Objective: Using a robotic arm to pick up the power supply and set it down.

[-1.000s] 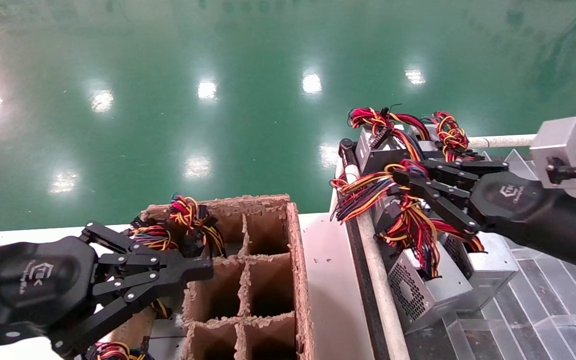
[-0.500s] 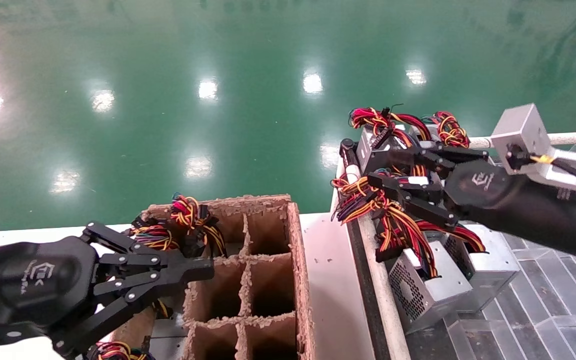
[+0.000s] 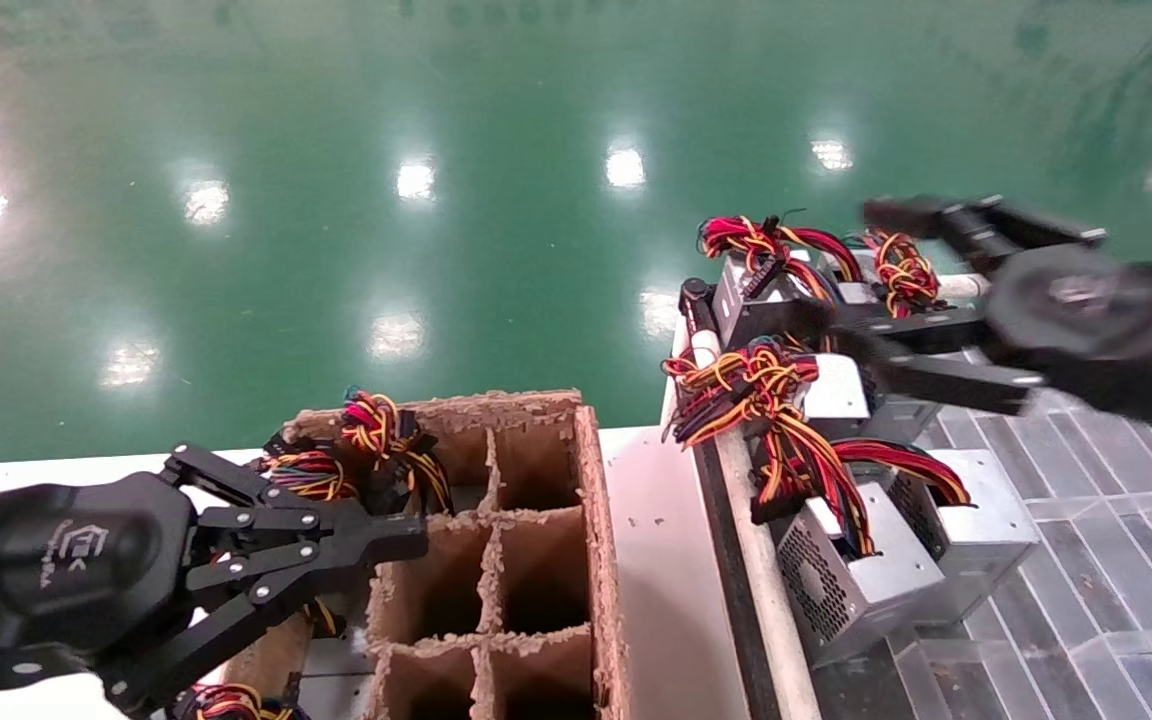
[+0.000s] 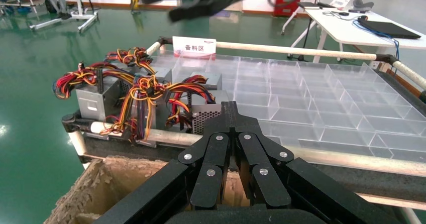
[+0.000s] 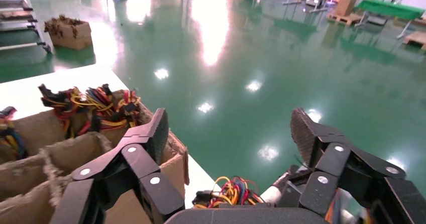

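Note:
The power supply, a light silver box with a mesh face, lies at the near left corner of the tray on the right. Its loose red, yellow and black wires spill over it. The left wrist view shows its mesh face behind the fingertips. My right gripper hovers open above the back row of boxes, empty and touching nothing. In the right wrist view its pads stand wide apart over a wire bundle. My left gripper stays shut and empty over the cardboard box.
A cardboard box with divider cells stands at front centre, with wire bundles in its far-left cells. Darker grey power supplies sit at the tray's back. A clear compartment tray and a white rail lie to the right.
My right gripper has lifted out of the wire tangle, moved up and to the right, and opened wide, holding nothing. The left gripper has not moved.

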Motion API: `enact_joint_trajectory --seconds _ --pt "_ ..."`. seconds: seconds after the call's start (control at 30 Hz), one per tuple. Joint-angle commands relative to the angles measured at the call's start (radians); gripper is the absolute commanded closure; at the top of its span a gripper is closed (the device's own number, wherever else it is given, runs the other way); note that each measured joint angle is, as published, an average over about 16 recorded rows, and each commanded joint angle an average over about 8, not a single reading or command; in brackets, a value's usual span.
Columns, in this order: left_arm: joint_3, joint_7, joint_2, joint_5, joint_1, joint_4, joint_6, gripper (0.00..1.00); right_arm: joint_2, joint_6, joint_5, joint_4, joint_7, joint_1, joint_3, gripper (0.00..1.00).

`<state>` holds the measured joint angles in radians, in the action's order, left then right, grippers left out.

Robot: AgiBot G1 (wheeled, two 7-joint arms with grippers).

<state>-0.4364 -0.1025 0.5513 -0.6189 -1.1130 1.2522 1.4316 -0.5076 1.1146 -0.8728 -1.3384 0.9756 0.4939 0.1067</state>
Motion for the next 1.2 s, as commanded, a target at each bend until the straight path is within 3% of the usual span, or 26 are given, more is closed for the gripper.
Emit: enact_joint_trajectory --seconds 0.03,0.27,1.2 --pt "0.000 0.000 0.000 0.000 0.000 0.000 0.000 0.85 0.041 0.014 0.059 0.002 -0.043 -0.057 -0.014 0.00" --pt "0.000 0.000 0.000 0.000 0.000 0.000 0.000 0.00 0.187 0.064 0.269 0.009 -0.195 -0.262 -0.065 0.00" --pt "0.000 0.000 0.000 0.000 0.000 0.000 0.000 0.00 0.789 0.269 1.131 0.038 -0.821 -1.106 -0.273 0.00"
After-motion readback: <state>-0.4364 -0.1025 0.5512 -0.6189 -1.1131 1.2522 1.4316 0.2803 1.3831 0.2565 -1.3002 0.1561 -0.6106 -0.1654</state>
